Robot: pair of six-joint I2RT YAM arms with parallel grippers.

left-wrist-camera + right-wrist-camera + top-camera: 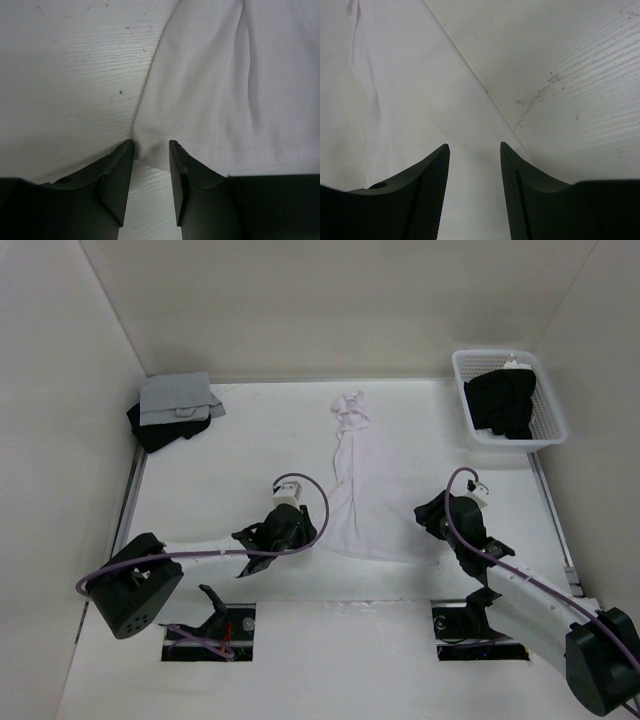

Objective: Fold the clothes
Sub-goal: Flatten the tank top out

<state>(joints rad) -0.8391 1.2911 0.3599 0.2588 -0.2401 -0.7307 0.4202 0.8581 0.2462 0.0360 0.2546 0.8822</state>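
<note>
Thin white shirt, long, narrow, softly creased

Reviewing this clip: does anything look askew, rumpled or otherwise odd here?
The white garment lies as a narrow strip down the middle of the table, bunched and crumpled at its far end rather than spread flat. In the far left corner a grey cloth sits skewed on a black garment. Nothing looks spilled or damaged.
</note>
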